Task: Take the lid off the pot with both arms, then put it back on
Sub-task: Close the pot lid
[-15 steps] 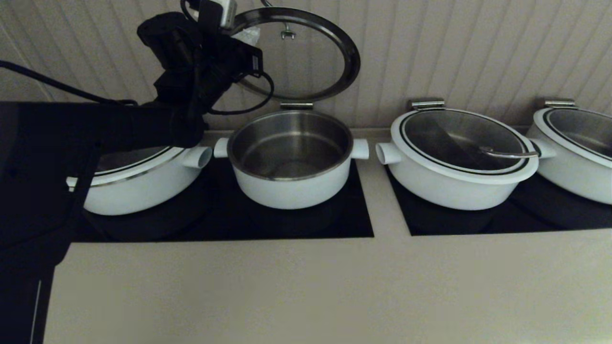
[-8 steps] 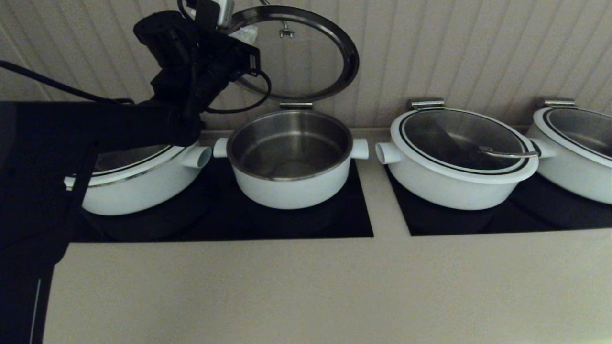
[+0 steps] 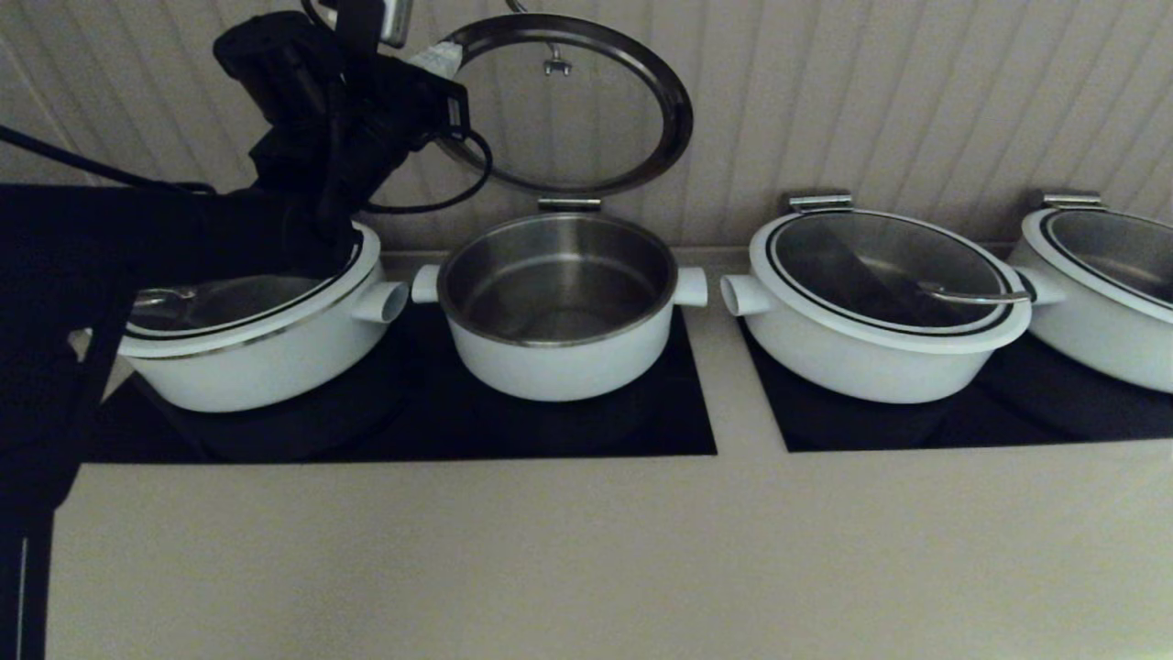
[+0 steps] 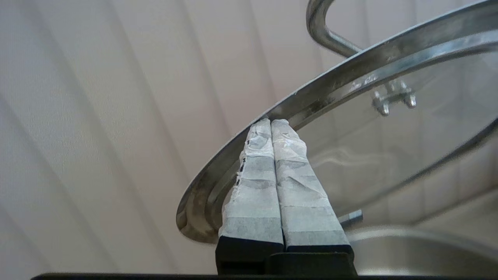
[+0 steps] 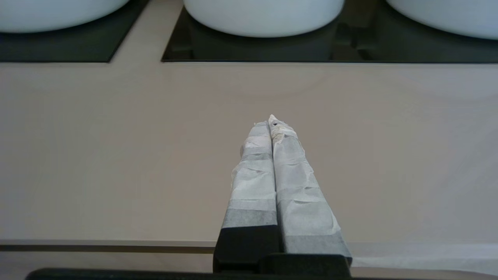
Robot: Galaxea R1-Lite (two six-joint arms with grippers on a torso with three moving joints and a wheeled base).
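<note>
Above the open pot (image 3: 557, 307), the lid (image 3: 573, 105) stands raised against the wall, left gripper (image 4: 271, 121) clenched, tips at its rim; wider lidded pots (image 3: 880, 307) flank it; right gripper (image 5: 271, 120) clenched over counter (image 5: 116, 155).

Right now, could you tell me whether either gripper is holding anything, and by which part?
Neither grips anything. The left gripper, jaws shut, only touches the raised lid at its metal rim; the right gripper, jaws shut, hangs empty over the counter.

white pot (image 3: 559, 353) (steel inside), black hob (image 3: 678, 422), ribbed beige wall (image 3: 871, 92)
</note>
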